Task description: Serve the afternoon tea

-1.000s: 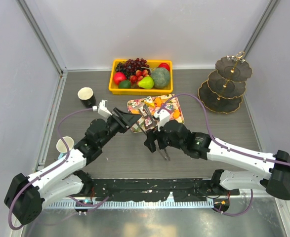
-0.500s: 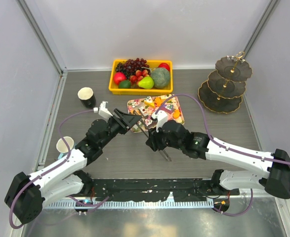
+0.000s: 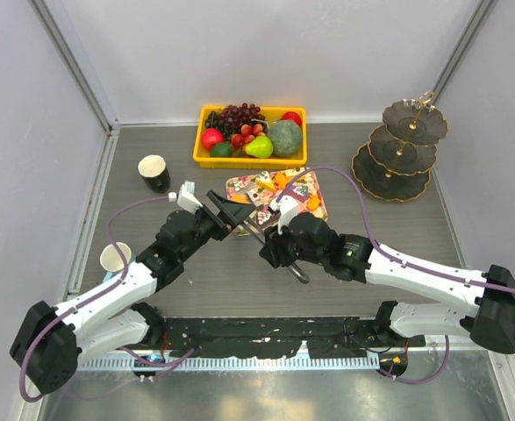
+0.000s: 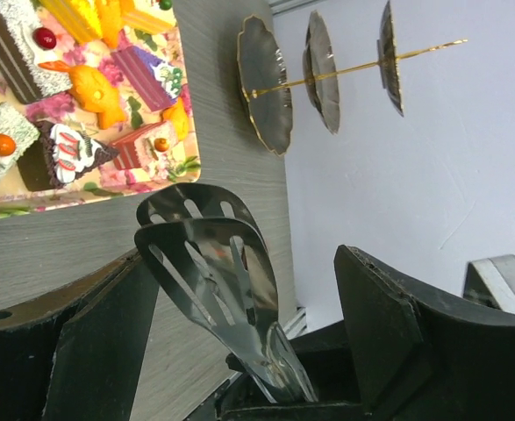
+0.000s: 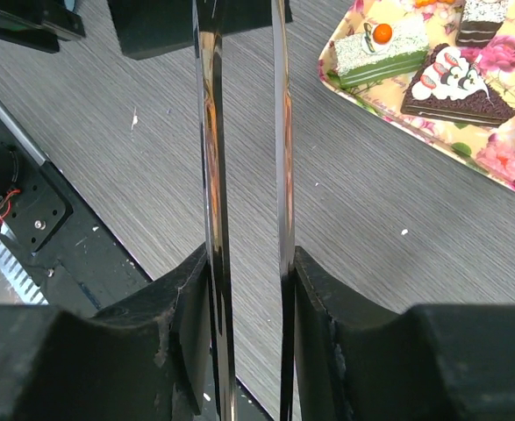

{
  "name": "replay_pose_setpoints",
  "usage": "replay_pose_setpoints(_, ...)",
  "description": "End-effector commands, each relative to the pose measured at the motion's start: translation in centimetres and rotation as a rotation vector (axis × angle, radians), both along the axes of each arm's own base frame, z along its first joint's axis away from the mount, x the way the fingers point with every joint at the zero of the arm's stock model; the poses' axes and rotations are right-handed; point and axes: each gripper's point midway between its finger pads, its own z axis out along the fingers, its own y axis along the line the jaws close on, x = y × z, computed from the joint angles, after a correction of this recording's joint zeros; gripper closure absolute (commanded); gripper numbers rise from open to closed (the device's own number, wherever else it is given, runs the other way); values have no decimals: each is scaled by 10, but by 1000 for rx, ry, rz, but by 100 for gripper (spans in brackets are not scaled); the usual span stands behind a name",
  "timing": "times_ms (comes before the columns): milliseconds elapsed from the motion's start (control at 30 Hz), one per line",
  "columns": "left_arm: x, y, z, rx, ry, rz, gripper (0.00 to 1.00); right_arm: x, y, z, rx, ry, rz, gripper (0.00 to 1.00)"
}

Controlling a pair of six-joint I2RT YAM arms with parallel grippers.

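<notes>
left arm (image 3: pixel 108 294): reaching forward-right, low over desk (image 3: pixel 213 274)
left fingers (image 4: pixel 99 351): wide apart, tongs (image 4: pixel 213 263) heads between, ungripped
right arm (image 3: pixel 415 267): extended left
right fingers (image 5: pixel 178 307): clamped on tongs

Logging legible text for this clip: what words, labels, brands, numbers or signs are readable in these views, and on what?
No readable text in any view.
The floral tray, yellow bin, black cup, white cup, three-tier stand and tongs show no lettering.
The white marks on the chocolate cake slice are decoration, not letters.
</notes>
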Motion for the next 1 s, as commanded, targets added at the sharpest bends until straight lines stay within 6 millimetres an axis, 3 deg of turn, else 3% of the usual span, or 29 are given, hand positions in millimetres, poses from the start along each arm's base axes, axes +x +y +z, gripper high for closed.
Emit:
replay_pose_setpoints(0, 8, -6, 8, -5, 5, 5, 14, 3, 9, 34, 91, -58, 19, 59)
replay_pose_setpoints(167, 12, -6, -8, -22, 56, 32, 14, 2, 7, 36, 86, -60, 20, 59)
replay_pose_setpoints(400, 14, -8, 0, -63, 40, 38, 23, 0, 7, 30, 70, -53, 31, 59)
replay_pose_setpoints(533, 14, -8, 5, -87, 33, 36, 34, -2, 8, 28, 67, -38, 38, 58)
replay_pose_setpoints(667, 13, -9, 4, -115, 47, 34, 55, -2, 8, 30, 62, -31, 35, 58)
replay_pose_setpoints(833, 11, -12, -2, -152, 88, 25, 70, -1, 4, 34, 42, -32, 26, 57)
replay_pose_setpoints(933, 11, -14, -3, -162, 98, 20, 69, 1, 2, 39, 27, -43, 20, 56)
replay_pose_setpoints(967, 10, -14, -5, -161, 103, 19, 64, 1, 1, 40, 19, -44, 18, 55)
